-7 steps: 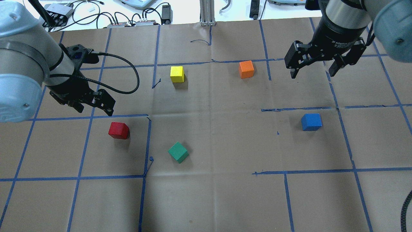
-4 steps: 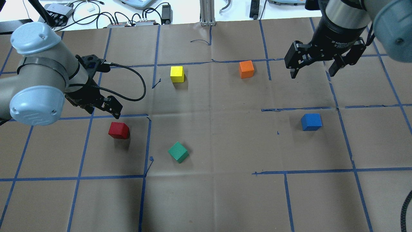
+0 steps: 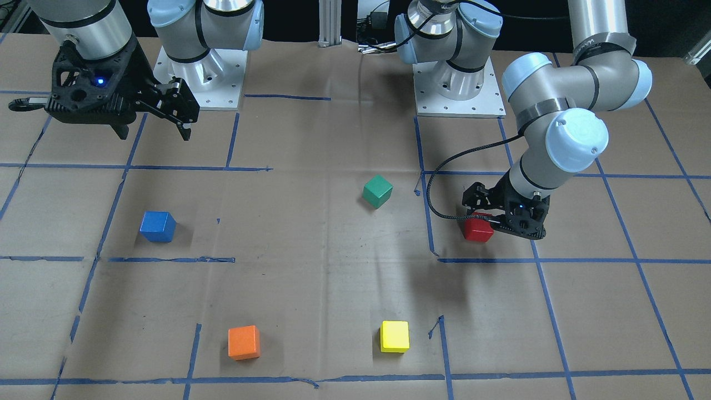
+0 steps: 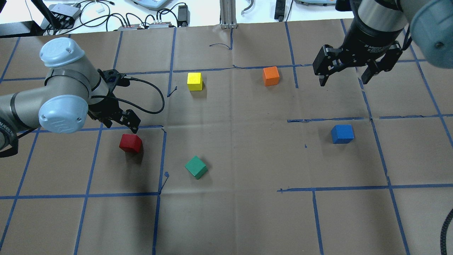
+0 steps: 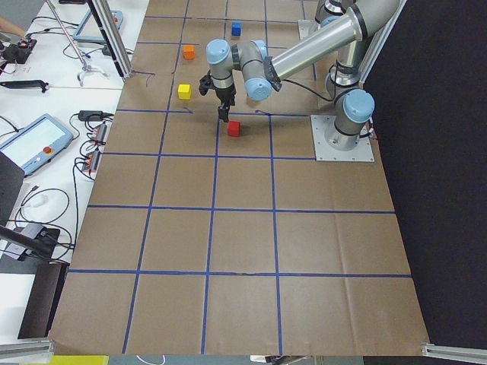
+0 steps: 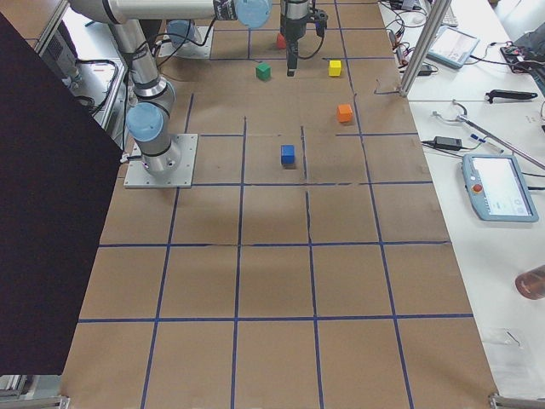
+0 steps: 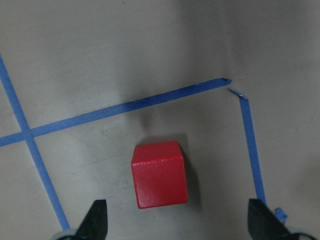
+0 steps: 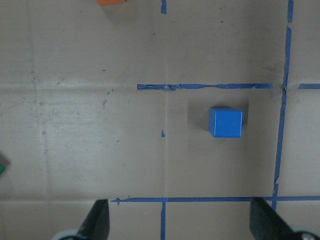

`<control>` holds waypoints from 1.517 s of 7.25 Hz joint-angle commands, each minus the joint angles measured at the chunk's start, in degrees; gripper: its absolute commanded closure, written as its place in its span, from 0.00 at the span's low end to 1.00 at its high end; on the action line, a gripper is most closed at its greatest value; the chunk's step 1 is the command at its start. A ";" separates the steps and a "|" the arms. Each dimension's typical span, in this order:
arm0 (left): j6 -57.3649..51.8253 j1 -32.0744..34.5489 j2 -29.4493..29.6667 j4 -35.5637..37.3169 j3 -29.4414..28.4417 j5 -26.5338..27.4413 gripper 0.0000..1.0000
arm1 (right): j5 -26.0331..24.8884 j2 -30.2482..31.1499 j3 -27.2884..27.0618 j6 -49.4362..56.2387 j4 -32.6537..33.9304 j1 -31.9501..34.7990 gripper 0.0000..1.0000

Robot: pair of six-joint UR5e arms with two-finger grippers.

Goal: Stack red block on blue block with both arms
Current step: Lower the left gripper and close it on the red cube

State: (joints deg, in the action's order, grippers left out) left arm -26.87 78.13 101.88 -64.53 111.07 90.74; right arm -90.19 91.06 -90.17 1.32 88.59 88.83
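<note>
Robotics lab. Brown-papered table [image 4: 226, 219] gridded with blue tape [image 4: 354, 187], bolted arm base plate [image 3: 489, 105], teach pendant [image 6: 500, 186] on the right bench.

Matt red block [image 7: 159, 174] lies on creased, scuffed paper [image 7: 150, 40].

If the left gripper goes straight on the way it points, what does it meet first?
Likely the red block: the wrist view shows it between the open fingertips of the left gripper, slightly ahead. The fingers may straddle it and reach the table; depth unclear.
</note>
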 commanded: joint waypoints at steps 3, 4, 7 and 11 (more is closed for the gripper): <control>-1.43 -3.07 3.41 9.39 5.47 -0.65 0.00 | 0.02 0.08 0.00 0.00 0.00 -0.06 0.00; -1.35 -3.07 3.59 9.51 5.48 -0.65 0.00 | -0.07 0.08 0.00 0.00 0.00 0.03 0.00; 0.15 -2.63 4.91 9.60 5.48 -1.43 0.00 | 0.02 0.08 0.00 0.00 0.00 0.03 0.00; 1.81 -2.28 5.26 9.34 5.56 -1.44 0.00 | 0.02 0.08 0.00 0.00 0.09 0.03 0.00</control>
State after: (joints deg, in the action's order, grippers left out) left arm -25.55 75.81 106.83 -54.99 116.60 89.31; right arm -90.18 91.13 -90.18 1.32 88.65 88.84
